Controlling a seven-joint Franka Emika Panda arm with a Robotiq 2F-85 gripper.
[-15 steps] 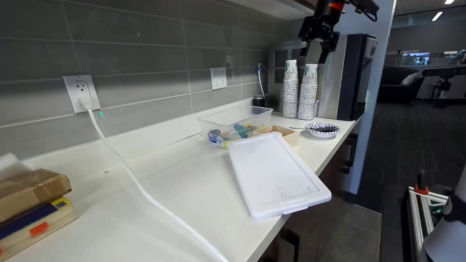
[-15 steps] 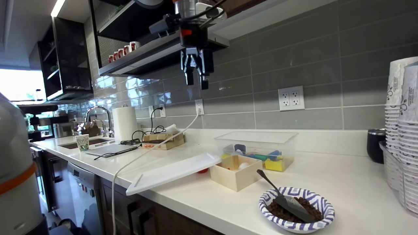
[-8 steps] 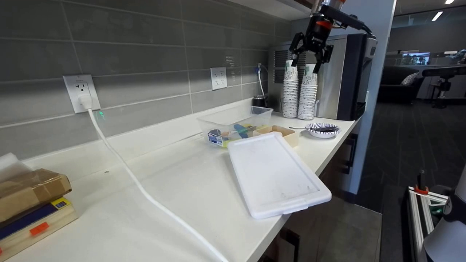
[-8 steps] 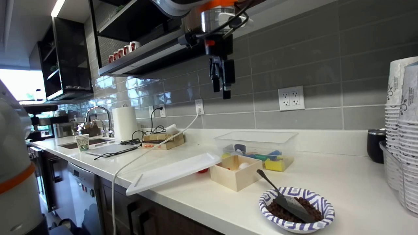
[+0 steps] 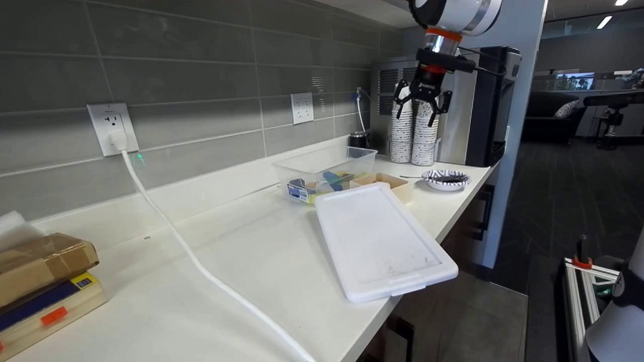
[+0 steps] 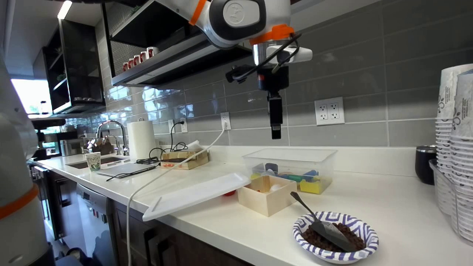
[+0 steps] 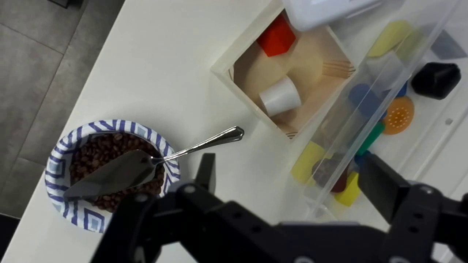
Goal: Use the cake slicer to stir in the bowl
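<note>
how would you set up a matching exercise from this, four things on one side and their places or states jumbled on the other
1. cake slicer
2. gripper
3. wooden box
4. white lid

A. jutting past the edge of the counter
B. open, up above the counter
C. has a red piece inside
D. lying partly in the bowl

Pairs: 1-D, 2-B, 3-C, 4-A

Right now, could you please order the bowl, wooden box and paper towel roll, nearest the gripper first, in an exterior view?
1. Wooden box: seen below the gripper.
2. Bowl: lower, toward picture right.
3. Paper towel roll: far back, picture left.
</note>
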